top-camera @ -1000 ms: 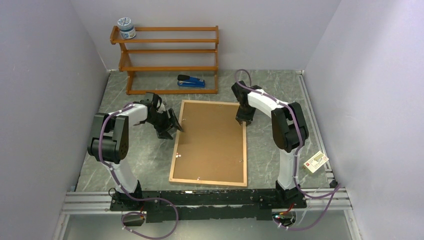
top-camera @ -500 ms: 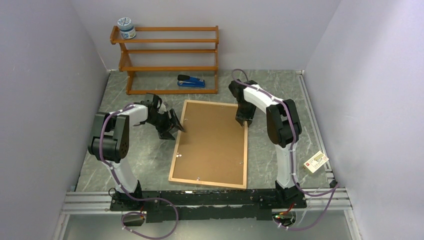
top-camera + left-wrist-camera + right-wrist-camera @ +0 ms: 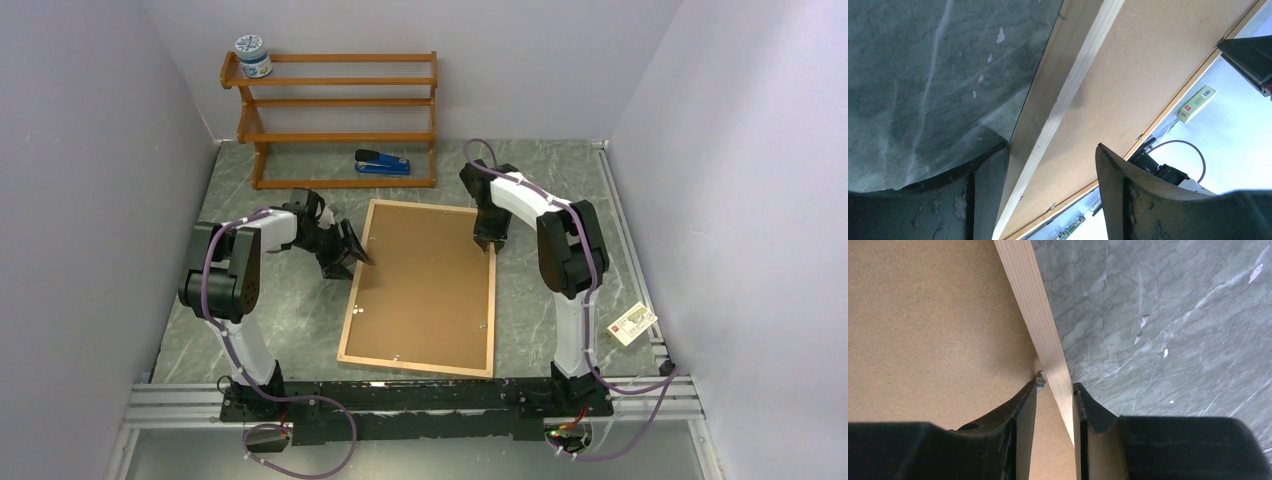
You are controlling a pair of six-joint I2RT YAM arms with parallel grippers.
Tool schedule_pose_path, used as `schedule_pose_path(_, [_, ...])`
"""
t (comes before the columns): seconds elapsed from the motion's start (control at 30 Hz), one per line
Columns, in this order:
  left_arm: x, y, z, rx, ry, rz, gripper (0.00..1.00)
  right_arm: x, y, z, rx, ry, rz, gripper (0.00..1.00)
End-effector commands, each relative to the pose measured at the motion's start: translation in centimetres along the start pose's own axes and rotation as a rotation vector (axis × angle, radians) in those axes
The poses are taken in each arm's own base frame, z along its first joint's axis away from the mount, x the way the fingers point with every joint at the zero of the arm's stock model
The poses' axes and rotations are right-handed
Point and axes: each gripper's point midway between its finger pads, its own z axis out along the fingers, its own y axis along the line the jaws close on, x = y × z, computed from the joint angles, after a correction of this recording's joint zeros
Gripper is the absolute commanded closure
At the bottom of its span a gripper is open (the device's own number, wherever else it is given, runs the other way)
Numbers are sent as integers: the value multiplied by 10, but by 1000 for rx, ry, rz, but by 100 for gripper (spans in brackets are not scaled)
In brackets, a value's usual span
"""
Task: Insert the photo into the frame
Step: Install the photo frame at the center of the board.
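Observation:
The frame (image 3: 415,365) lies face down on the table with its brown backing board (image 3: 420,285) up. The photo is hidden. My left gripper (image 3: 352,252) is open at the frame's left side, near the far corner. In the left wrist view its jaws (image 3: 1053,146) stand wide astride the light wood rail (image 3: 1068,95), one finger over the table and one over the board. My right gripper (image 3: 484,243) is at the right rail's far part. There its jaws (image 3: 1055,385) close narrowly on the rail (image 3: 1033,295), beside a small metal tab (image 3: 1040,379).
An orange-brown shelf rack (image 3: 335,100) stands at the back with a lidded jar (image 3: 253,56) on its top left. A blue stapler (image 3: 382,162) lies in its bottom level. A small printed box (image 3: 634,322) sits at the table's right edge.
The right arm shifted slightly along the frame's right rail and its jaws narrowed. The left gripper edged a little toward the frame's left rail. The frame nudged slightly.

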Motion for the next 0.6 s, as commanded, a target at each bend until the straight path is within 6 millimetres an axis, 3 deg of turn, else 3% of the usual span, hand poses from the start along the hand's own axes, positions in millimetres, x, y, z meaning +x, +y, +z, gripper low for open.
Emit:
schedule_pose_path(0.0, [3,12,8,-39,10,-1,31,-14,-3,11,8,-47,45,87])
schedule_pose_path(0.07, [3,13,8,-42,8,0,31,-15,-5,10,23,-43,52,83])
schedule_pose_path(0.13, [3,13,7,-44,4,0,31,-17,-10,11,49,-46,60,64])
schedule_pose_path(0.2, [2,13,7,-47,-3,1,30,-19,-14,11,64,-54,68,52])
schedule_pose_path(0.3, [1,14,5,-57,-13,1,28,-21,-17,13,58,-60,101,45])
schedule_pose_path(0.4, [1,15,4,-64,-17,1,26,-21,-14,16,8,-68,146,45])
schedule_pose_path(0.57, [2,16,6,-66,-14,-2,27,-10,-7,22,-48,-32,143,59])
